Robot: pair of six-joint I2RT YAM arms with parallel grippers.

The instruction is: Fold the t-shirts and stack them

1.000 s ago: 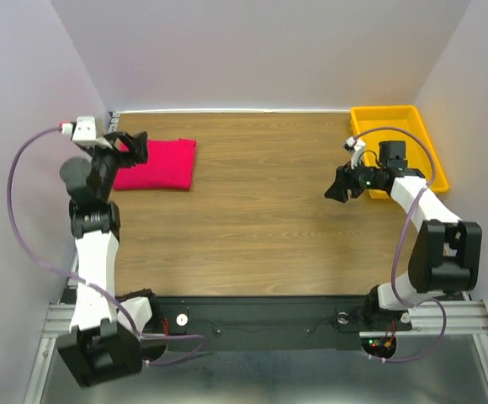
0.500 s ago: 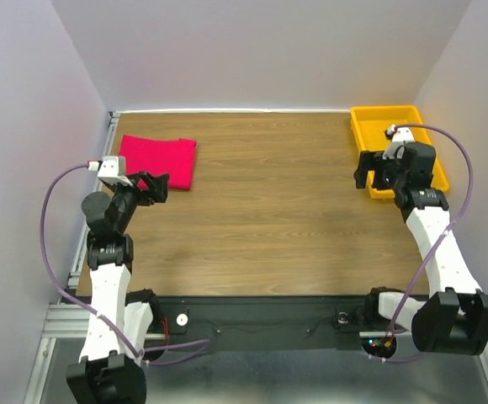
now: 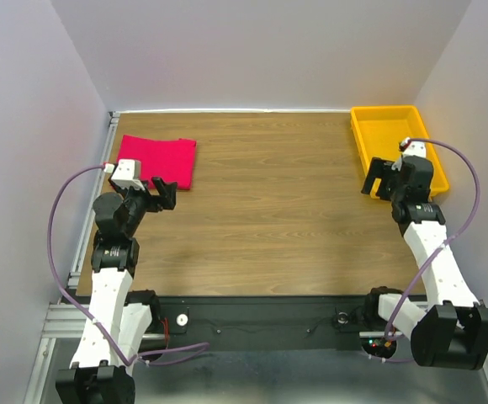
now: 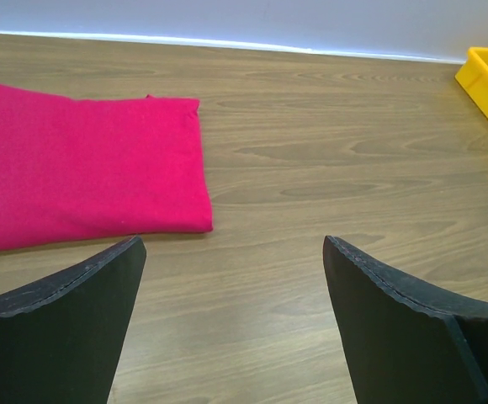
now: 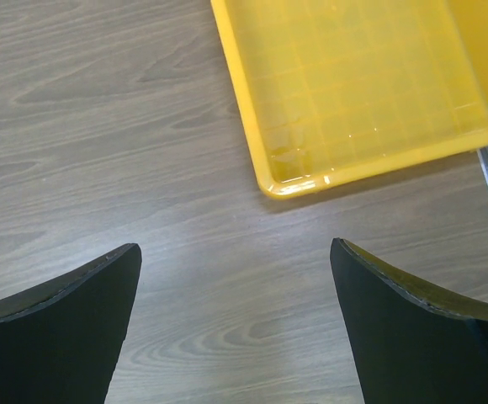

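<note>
Hovering wide open and empty, left tool is clear of the nearby folded crimson-pink t-shirt; right tool equally open, empty.

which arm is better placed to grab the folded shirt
Left, probably. The left gripper hangs open just short of the shirt, which its wrist camera shows close ahead. The right gripper is open too, but far across the table beside the yellow tray.
</note>
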